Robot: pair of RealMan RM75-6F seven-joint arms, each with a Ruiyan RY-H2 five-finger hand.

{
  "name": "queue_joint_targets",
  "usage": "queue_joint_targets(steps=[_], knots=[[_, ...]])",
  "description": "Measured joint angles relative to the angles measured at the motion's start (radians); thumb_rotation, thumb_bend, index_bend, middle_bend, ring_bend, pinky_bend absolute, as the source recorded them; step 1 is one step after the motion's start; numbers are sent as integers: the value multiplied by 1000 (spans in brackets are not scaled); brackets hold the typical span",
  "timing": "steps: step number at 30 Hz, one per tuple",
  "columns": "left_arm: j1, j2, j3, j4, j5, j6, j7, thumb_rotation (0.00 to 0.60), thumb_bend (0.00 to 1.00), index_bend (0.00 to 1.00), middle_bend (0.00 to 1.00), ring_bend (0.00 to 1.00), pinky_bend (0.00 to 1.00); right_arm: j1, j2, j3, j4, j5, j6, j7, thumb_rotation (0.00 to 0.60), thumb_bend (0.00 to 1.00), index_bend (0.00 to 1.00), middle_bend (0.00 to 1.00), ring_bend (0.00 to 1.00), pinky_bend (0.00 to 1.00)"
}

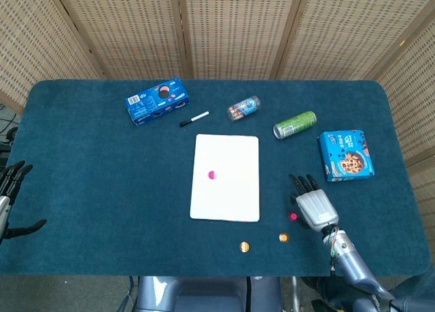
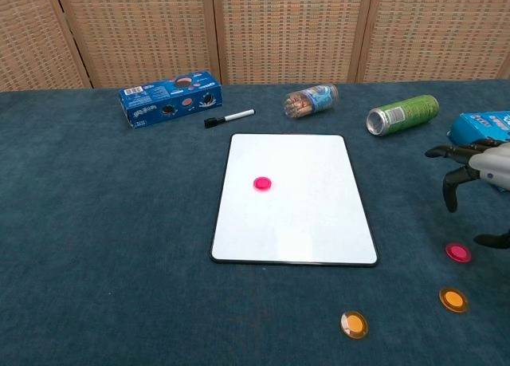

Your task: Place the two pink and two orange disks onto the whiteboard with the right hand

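Hovering above the loose pink disk is the right hand, fingers spread and holding nothing. In the chest view its dark fingertips curl downward above and just right of that disk, so the pick looks to need mainly a straight descent with a slight shift toward the whiteboard. The disk is round and flat, with no long axis to line up.

Nearer the front edge of the surface than the whiteboard lie the two orange disks: one just off the board's near right corner, the other further right, close to the loose pink disk. All three sit right of or nearer than the board. The second pink disk already rests on the board, left of its middle.

The right hand is by far the nearer to the remaining disks. The left hand hangs open and empty, well left of the whiteboard at the surface's edge.
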Motion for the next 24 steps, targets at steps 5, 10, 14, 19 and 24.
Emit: queue_joint_targets(steps=[5,10,14,19,24], knots=[[-1,-1,0,-1,-1,-1,4,600,0,0,0,0,0,-19,-22,3,29,-14,-25,10,600,311,414,0,0,0],[-2,-3,1,-1,-3,-3,10,600,0,0,0,0,0,-27,-38,14,46,-17,-52,13,600,311,414,0,0,0],[-4,-5,0,-3,-7,-7,16,600,0,0,0,0,0,-28,-63,32,80,-1,-84,8,600,311,415,0,0,0],[-7,-7,-1,-3,-12,-12,21,600,0,0,0,0,0,-36,-80,52,106,3,-104,1,600,311,415,0,0,0],[-7,-9,-1,-5,-14,-12,25,600,0,0,0,0,0,-43,-86,63,118,0,-121,0,600,311,415,0,0,0]])
